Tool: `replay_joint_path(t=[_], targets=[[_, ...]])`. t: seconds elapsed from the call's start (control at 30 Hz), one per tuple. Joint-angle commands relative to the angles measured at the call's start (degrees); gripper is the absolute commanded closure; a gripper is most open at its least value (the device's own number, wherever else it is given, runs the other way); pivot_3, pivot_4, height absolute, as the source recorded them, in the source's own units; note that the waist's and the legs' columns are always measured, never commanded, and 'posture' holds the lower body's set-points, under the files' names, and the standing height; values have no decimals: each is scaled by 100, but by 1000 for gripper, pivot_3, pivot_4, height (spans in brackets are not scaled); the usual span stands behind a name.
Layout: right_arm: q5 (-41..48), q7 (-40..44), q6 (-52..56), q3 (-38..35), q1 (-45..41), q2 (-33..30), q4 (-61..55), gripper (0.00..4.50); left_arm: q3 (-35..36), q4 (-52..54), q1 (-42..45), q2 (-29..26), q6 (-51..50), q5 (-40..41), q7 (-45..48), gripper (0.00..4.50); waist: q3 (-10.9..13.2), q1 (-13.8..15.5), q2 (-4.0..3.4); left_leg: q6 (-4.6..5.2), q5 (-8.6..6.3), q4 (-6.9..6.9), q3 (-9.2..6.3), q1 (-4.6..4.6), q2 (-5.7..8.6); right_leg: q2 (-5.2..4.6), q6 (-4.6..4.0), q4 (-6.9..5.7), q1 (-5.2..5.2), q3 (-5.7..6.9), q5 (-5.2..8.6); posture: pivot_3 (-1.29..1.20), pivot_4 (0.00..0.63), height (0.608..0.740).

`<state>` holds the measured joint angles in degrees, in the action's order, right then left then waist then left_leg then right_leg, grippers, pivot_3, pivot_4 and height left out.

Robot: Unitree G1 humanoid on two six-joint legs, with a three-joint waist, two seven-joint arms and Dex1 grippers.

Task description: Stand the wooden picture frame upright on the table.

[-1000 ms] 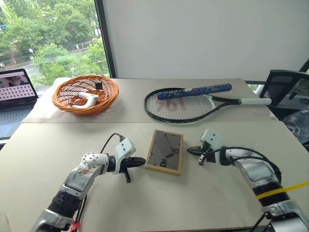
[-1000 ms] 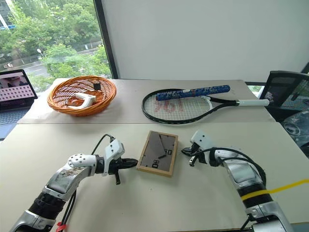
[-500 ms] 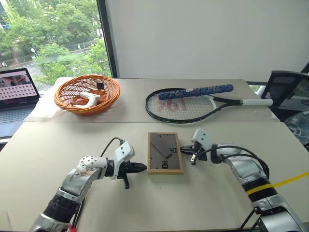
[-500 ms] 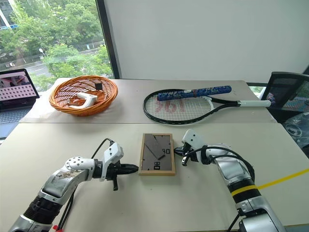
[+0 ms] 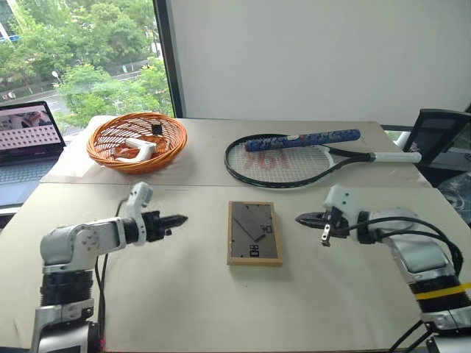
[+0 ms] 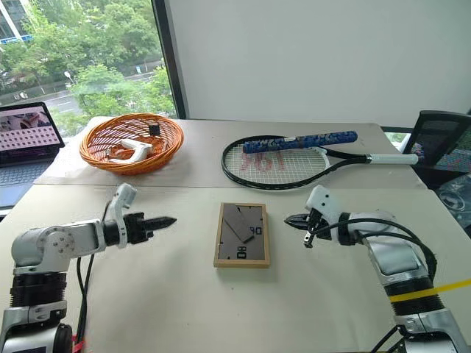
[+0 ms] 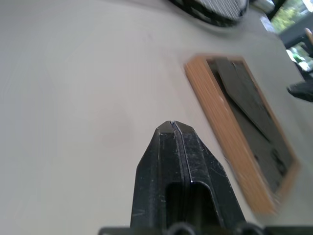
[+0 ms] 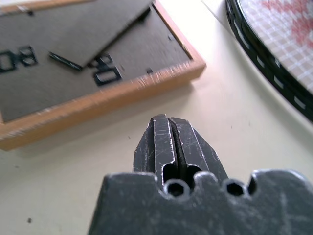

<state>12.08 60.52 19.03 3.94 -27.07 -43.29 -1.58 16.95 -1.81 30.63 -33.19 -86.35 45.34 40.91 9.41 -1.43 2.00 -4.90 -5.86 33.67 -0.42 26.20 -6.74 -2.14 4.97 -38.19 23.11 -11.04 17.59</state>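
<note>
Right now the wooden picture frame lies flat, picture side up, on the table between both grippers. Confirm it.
Not quite. The wooden picture frame lies flat on the table between both grippers, but back side up: the left eye view shows its dark grey back panel and folded stand.

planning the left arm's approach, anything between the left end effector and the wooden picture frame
Nothing: only bare table lies between the left end effector and the wooden picture frame, as the left eye view and the left wrist view show.
</note>
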Motion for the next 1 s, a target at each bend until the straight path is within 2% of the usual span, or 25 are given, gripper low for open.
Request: replay_joint_path(t=[0.03,0.13,0.2,0.27,0.3,0.33,0.5,0.67,1.0], targets=[[-49,195,-398,52,-2,-119,-346,4500,-66,236,93,-8,-604,800,-87,3121,0,1,0,0,0,3,-1,0,0,0,0,0,-1,1,0,0,150,725],[-112,267,-541,102,36,-160,-349,4500,-165,58,177,49,-615,1384,-440,2053,0,16,0,-4,2,8,-4,0,0,0,-1,0,-3,3,-1,0,150,725],[-223,312,-632,161,95,-250,-242,4500,-317,23,180,130,-615,1554,-754,1239,0,38,0,-4,3,10,-5,0,0,0,-1,0,-4,3,-1,0,150,725],[-352,334,-717,222,152,-320,-113,4500,-387,-24,185,247,-615,1691,-1056,640,0,55,0,-4,2,10,-6,0,1,0,-1,2,-6,3,-1,0,150,725],[-467,311,-816,282,173,-336,22,4500,-330,-151,239,424,-615,1656,-1295,217,0,57,0,-4,2,10,-6,0,1,-1,-1,2,-5,3,-1,0,150,725],[-558,295,-917,334,180,-328,168,4500,-237,-350,320,633,-615,1609,-1570,59,0,60,0,-4,2,9,-6,1,1,0,-2,2,-4,3,-2,0,150,725],[-776,278,-1377,561,-24,-40,960,4500,-289,-776,553,1497,-615,1608,-2488,59,0,70,1,-5,3,15,-10,1,3,-1,-2,6,-10,6,-4,0,150,725],[-749,419,-1530,722,-139,278,1117,4500,-375,-983,636,2056,-615,1927,-3021,59,-1,76,-1,-8,5,14,-19,-1,8,-1,0,5,-20,8,-5,0,150,725],[-858,359,-1512,823,-72,614,1117,4500,-179,-1115,576,2530,-615,2690,-3733,59,-1,82,-2,-18,11,17,-98,-2,28,-14,1,21,-74,87,-4,0,150,725]])
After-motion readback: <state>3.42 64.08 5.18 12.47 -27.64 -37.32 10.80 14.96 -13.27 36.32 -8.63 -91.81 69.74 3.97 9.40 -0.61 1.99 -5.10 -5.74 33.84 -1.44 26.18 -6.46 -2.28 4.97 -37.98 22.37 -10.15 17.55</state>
